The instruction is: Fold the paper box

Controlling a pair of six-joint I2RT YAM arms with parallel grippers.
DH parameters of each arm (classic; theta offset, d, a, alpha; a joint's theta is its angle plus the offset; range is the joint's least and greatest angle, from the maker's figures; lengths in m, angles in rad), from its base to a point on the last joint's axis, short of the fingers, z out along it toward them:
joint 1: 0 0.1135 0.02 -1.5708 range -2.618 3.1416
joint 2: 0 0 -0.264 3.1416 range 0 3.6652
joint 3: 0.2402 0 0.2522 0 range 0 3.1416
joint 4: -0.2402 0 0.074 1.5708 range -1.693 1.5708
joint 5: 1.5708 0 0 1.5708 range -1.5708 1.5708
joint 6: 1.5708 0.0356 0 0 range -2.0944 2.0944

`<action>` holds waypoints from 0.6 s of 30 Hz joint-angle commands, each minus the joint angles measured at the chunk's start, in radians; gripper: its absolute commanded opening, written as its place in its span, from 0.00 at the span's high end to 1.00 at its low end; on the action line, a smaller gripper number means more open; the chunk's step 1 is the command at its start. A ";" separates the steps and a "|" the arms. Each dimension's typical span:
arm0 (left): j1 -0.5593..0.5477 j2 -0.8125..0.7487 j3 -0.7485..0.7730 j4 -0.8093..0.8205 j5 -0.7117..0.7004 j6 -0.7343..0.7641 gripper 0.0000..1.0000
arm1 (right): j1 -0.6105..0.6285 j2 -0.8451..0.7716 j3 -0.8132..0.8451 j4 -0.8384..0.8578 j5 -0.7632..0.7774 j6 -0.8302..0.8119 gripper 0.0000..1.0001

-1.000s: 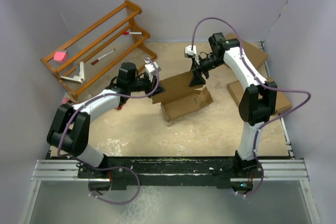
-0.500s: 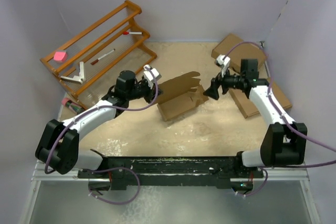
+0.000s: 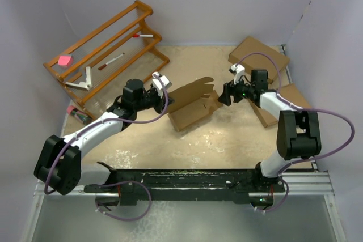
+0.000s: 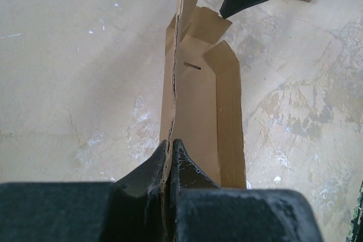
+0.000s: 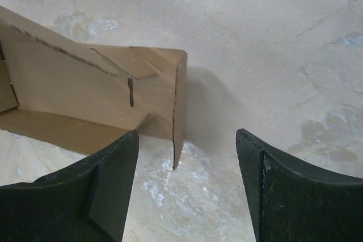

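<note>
The paper box (image 3: 191, 105) is a brown die-cut cardboard sheet, partly folded, in the middle of the table. One long wall stands raised. My left gripper (image 3: 165, 96) is shut on the left end of that raised wall; in the left wrist view the cardboard edge (image 4: 173, 83) runs away from between my pinched fingers (image 4: 187, 165). My right gripper (image 3: 225, 96) is open and empty just right of the box's right end. In the right wrist view the box's end flap (image 5: 177, 111) stands between and beyond my spread fingers (image 5: 108, 179).
A wooden rack (image 3: 105, 55) with pens and a pink object stands at the back left. A ready-made brown box (image 3: 258, 55) sits at the back right, another flat one (image 3: 289, 103) lies on the right beside the right arm.
My right arm swung from over the box out to the right and down, then came in close to the box's right end. My left gripper shifted slightly while keeping hold of the raised wall.
</note>
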 commanded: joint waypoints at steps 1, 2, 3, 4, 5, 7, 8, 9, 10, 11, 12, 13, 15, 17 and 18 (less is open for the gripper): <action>-0.005 -0.032 -0.004 0.049 0.014 -0.016 0.96 | 0.056 -0.004 0.048 0.070 0.022 0.041 0.28; -0.004 -0.032 -0.006 0.049 0.016 -0.017 0.96 | 0.059 0.001 0.050 0.071 0.032 0.047 0.30; -0.004 -0.033 -0.006 0.049 0.017 -0.019 0.96 | 0.059 0.007 0.052 0.073 0.042 0.053 0.33; -0.005 -0.035 -0.006 0.051 0.019 -0.020 0.96 | 0.061 0.019 0.059 0.072 0.052 0.058 0.35; -0.004 -0.036 -0.009 0.054 0.020 -0.021 0.96 | 0.062 0.033 0.069 0.063 0.062 0.058 0.38; -0.004 -0.039 -0.012 0.058 0.020 -0.023 0.96 | 0.064 0.069 0.098 0.024 0.078 0.058 0.44; -0.004 -0.041 -0.013 0.058 0.020 -0.025 0.96 | 0.064 0.085 0.125 0.001 0.081 0.058 0.48; -0.005 -0.042 -0.013 0.058 0.020 -0.026 0.96 | 0.064 0.098 0.137 -0.012 0.088 0.057 0.50; -0.005 -0.044 -0.014 0.060 0.020 -0.029 0.96 | 0.065 0.102 0.143 -0.015 0.096 0.057 0.52; -0.005 -0.044 -0.014 0.062 0.020 -0.032 0.96 | 0.066 0.101 0.142 -0.010 0.101 0.056 0.54; -0.005 -0.045 -0.016 0.066 0.020 -0.034 0.96 | 0.066 0.099 0.139 -0.003 0.109 0.055 0.56; -0.004 -0.046 -0.016 0.069 0.020 -0.037 0.96 | 0.067 0.099 0.139 -0.002 0.110 0.056 0.57; -0.004 -0.044 -0.017 0.072 0.021 -0.041 0.96 | 0.067 0.102 0.145 -0.010 0.107 0.052 0.59; -0.004 -0.044 -0.017 0.074 0.023 -0.043 0.96 | 0.067 0.106 0.154 -0.029 0.089 0.041 0.60; -0.005 -0.045 -0.017 0.074 0.022 -0.044 0.96 | 0.067 0.107 0.157 -0.037 0.079 0.038 0.60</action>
